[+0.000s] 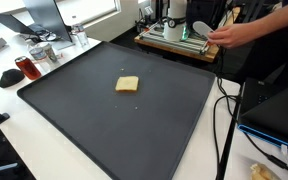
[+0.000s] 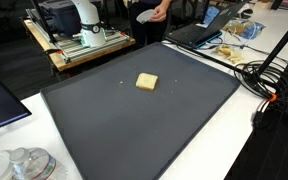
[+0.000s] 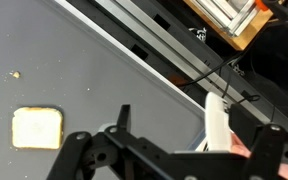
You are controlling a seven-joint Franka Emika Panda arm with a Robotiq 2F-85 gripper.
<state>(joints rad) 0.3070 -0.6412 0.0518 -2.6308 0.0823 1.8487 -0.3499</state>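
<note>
A pale square slice of toast [image 1: 127, 85] [image 2: 146, 81] lies near the middle of a large black mat [image 1: 84, 115] [image 2: 114, 125]. The wrist view looks down from well above and shows the toast [image 3: 36, 127] at the lower left. My gripper [image 3: 199, 135] stands open at the bottom of that view, its dark fingers [image 3: 124, 118] spread wide. A white scraper [image 3: 216, 122], seen edge-on, stands between the jaws close to the right finger, held by a person's hand [image 3: 242, 148]. Both exterior views show the person's hand holding the scraper [image 1: 200, 28] [image 2: 144, 16] by the robot's base. I cannot tell whether the scraper touches a finger.
The robot's base stands on a wooden cart [image 1: 174, 40] [image 2: 74, 45] behind the mat. Cables [image 1: 224, 110] and a laptop [image 2: 194, 33] lie along one side. A red cup [image 1: 26, 68] and glassware [image 2: 24, 165] stand off another edge.
</note>
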